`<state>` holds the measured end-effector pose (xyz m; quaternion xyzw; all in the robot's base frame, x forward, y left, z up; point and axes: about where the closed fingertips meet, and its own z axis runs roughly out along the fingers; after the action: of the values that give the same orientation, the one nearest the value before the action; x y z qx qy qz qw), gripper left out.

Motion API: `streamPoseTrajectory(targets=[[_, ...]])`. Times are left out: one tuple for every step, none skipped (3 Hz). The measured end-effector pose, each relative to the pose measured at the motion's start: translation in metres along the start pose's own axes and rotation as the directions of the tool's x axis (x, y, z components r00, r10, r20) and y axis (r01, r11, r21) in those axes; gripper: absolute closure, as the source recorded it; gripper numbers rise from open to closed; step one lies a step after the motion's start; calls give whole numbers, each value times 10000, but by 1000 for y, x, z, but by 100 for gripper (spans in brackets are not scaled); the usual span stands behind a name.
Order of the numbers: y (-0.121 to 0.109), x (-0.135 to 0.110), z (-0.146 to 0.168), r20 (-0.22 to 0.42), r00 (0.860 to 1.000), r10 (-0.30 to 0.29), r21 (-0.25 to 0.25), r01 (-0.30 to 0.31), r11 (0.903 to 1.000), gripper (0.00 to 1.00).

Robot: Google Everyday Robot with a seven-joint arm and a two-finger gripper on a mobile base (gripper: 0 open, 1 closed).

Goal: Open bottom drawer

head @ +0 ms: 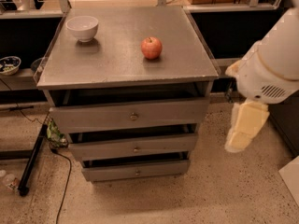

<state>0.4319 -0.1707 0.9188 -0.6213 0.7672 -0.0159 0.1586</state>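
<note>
**While the arm hangs off to the right, the bottom drawer sits low at the cabinet's foot**

Where the grey cabinet [126,66] meets the speckled floor [201,195], the bottom drawer [107,172] forms the lowest of three grey fronts, with a small round metal knob [137,172] at its centre. A dark gap runs along its upper edge, under the middle drawer [103,149]. The top drawer [93,118] above that is the widest, and it too has a shadowed gap over it, beneath the overhanging top slab.

The gripper [243,129] hangs cream-coloured and pointing downward to the right of the cabinet, at about the height of the two upper drawers and well apart from every front. Whether it is apart or together cannot be told from this angle. The white arm [273,64] reaches in from the upper right corner.

Open floor spreads in front of the cabinet and to its right, between the cabinet's side and the gripper. At the lower right edge a pale flat panel [292,176] cuts into the floor. To the left the room is tighter: a black bar [30,164] leans down near the cabinet's left side, and a dark cable [64,185] trails across the floor beside it.

On the top slab a red apple [152,47] stands near the middle and a white bowl [82,28] near the back left corner, both clear of the slab's edges. A patterned bowl [8,64] sits on a low shelf at far left.
</note>
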Motion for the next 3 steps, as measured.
streamPoseTrajectory(targets=[[10,-6,29,77,9999,-78,-627,82,9980,0],[10,-6,29,77,9999,-77,-627,82,9980,0],[20,-9,57,165,9998,64,-707,-52,9975,0]])
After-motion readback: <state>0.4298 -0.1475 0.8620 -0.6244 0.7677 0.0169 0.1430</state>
